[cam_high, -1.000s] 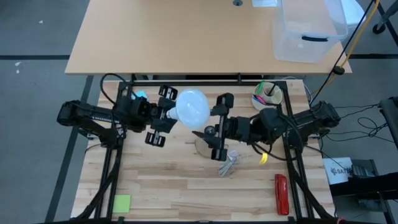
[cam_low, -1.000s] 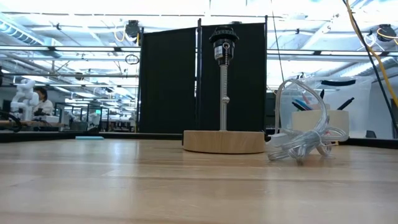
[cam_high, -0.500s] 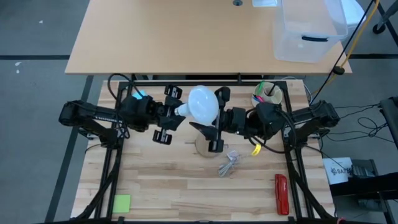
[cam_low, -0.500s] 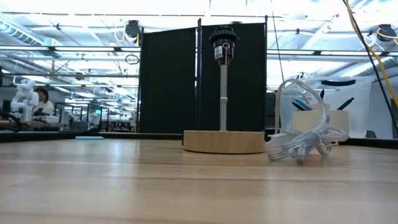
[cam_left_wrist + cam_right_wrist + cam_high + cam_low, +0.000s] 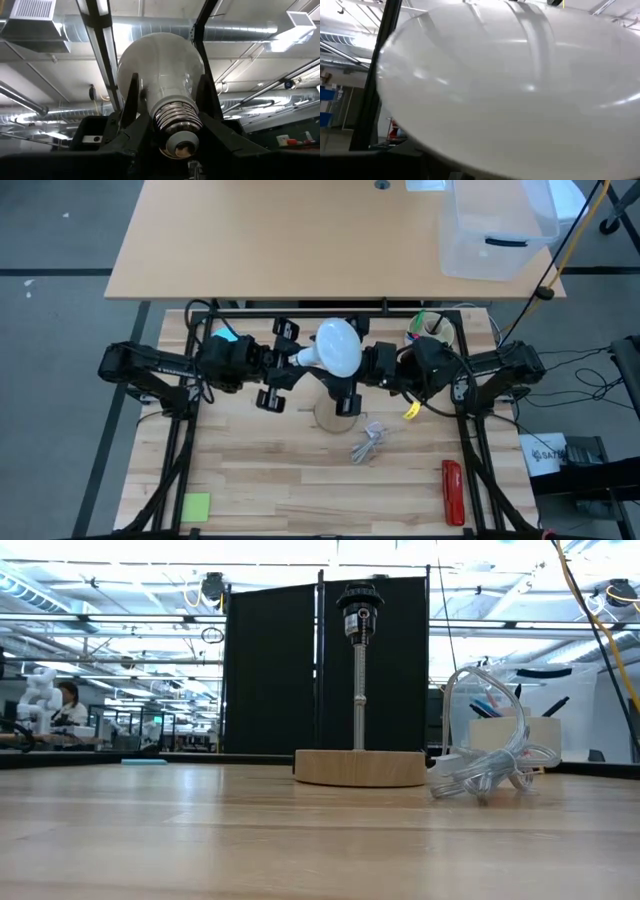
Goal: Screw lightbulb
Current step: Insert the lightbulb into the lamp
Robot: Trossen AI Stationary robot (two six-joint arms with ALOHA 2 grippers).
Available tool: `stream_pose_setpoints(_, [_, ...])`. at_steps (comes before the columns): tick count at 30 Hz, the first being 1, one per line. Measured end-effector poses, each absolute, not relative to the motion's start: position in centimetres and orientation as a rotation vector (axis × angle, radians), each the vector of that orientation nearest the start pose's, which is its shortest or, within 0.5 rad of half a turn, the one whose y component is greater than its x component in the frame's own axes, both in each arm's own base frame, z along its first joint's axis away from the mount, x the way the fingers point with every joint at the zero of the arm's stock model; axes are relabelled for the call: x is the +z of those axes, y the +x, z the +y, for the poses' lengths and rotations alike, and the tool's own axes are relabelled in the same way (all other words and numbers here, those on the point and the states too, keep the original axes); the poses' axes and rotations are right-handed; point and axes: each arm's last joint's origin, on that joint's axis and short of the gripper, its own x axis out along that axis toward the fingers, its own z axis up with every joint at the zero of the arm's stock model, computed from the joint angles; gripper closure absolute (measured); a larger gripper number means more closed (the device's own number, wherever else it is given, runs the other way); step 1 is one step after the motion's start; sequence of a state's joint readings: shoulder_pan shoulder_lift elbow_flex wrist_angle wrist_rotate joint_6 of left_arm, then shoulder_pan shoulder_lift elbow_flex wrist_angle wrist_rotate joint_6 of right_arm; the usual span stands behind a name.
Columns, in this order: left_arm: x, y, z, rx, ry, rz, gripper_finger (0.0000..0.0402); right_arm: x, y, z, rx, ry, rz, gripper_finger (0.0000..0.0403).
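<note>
The white lightbulb (image 5: 338, 346) is held high above the table, tilted globe end up, with its globe toward the table's right and its silvery screw base (image 5: 177, 122) toward the left. My left gripper (image 5: 297, 362) is shut on it. My right gripper (image 5: 350, 366) is open, and its fingers (image 5: 356, 329) stand on either side of the globe, which fills the right wrist view (image 5: 510, 90). The lamp's wooden disc (image 5: 360, 768) rests flat on the table. Its pole carries the black socket (image 5: 360, 616) at the top. Neither gripper shows in the low view. My left gripper pinches the bulb's tapering neck (image 5: 172, 102), just above the screw thread, between its two fingers (image 5: 131, 102). The fingers come slanting upward from the table's left. The bulb is clear of the table and sticks out slanting upward beyond the fingertips. My right gripper's open fingers flank the globe (image 5: 345, 340); I cannot tell whether they touch it.
A coiled clear cord (image 5: 368, 442) lies right of the wooden disc (image 5: 328, 416). A white cup of pens (image 5: 430, 332) stands at the far right. A red object (image 5: 452, 492) and a green note (image 5: 196, 506) lie near the front edge. A clear bin (image 5: 495, 230) stands on the far table.
My left gripper has carried the bulb toward the table's right and a little toward the far edge, still tilted upward. My right gripper has moved toward the far edge, and the globe now lies between its open fingers.
</note>
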State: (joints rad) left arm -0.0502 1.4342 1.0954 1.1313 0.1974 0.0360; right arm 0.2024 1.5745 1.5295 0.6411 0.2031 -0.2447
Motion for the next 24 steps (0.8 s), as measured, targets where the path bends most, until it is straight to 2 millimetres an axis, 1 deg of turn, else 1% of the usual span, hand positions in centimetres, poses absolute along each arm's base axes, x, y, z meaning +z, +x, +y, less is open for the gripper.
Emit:
stream_pose_setpoints(5, [40.81, 30.26, -2.11, -0.221, 0.092, -0.786, 0.0275, 47.03, 34.21, 6.38, -0.073, -0.118, -0.579, 0.0174])
stream_pose_setpoints(12, [40.68, 30.38, -2.11, -0.221, 0.089, -0.766, 0.0277, 46.94, 34.27, 6.4, -0.074, -0.121, -0.567, 0.0233])
stream_pose_setpoints(14, [40.66, 30.42, -2.12, -0.223, 0.086, -0.759, 0.0273, 46.89, 34.29, 6.48, -0.072, -0.121, -0.561, 0.0243])
stream_pose_setpoints(18, [40.57, 30.49, -2.25, -0.226, 0.081, -0.747, 0.0245, 46.81, 34.33, 6.52, -0.071, -0.125, -0.552, 0.0243])
stream_pose_setpoints(21, [40.56, 30.5, -2.5, -0.227, 0.074, -0.746, 0.0239, 46.78, 34.35, 6.54, -0.069, -0.126, -0.548, 0.0236])
stream_pose_setpoints(24, [40.54, 30.51, -2.59, -0.23, 0.073, -0.745, 0.0236, 46.77, 34.35, 6.58, -0.068, -0.128, -0.547, 0.024])
